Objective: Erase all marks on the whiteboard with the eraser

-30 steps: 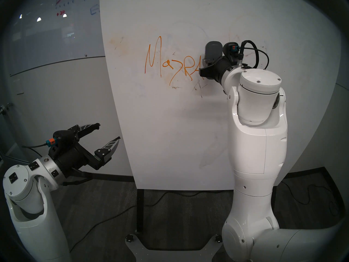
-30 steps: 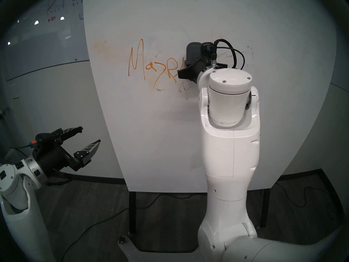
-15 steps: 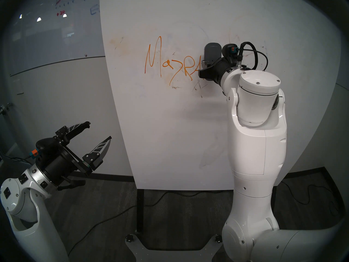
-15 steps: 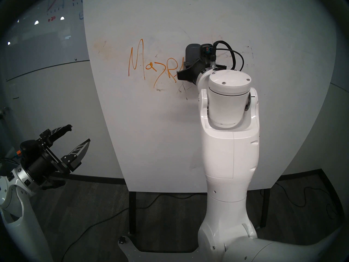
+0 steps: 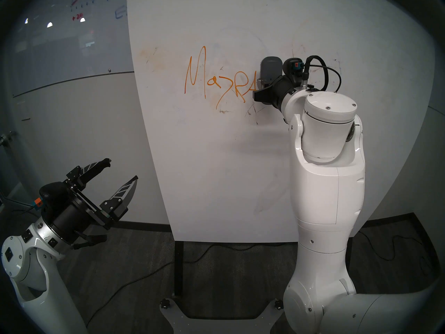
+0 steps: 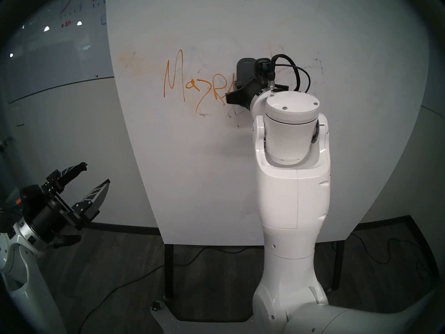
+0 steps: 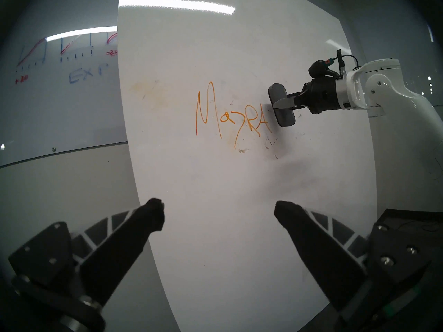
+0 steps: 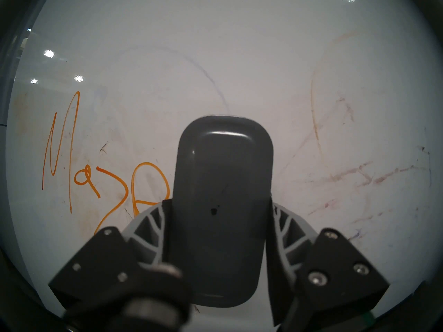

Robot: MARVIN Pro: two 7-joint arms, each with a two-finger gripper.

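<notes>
Right end effector (image 8: 219, 231): pinching the eraser (image 8: 221, 180) by its long sides, one finger (image 8: 153, 231) on each flank, and holding it upright against the whiteboard (image 5: 216, 169). In the left wrist view the eraser's face is sitting at the board surface; whether it is actually pressing on it is hard to tell from that angle.

Eraser: dark grey oblong with rounded ends and a small dark dot near its middle, standing taller than the fingers that are gripping it.

Marks (image 5: 218, 81): thin orange handwriting, lying just to the left of the right end effector, with the last letter running right up to the eraser's left edge and partly going out of sight behind it in the head views. Short dark scratchy strokes (image 5: 250, 111) are sitting just below and left of the end effector. Faint brownish and reddish smears (image 8: 354, 175) are spreading to its right, and a pale brownish smudge (image 5: 150, 57) is lying well off to its left, near the board's edge.

Left end effector (image 5: 122, 169): hanging low and well apart from the right one, fingers spread wide with nothing between them, pointing toward the board's lower left edge.

Glass board (image 5: 60, 37): upper left, above the left end effector and far left of the right one, showing red and blue graph drawings.
</notes>
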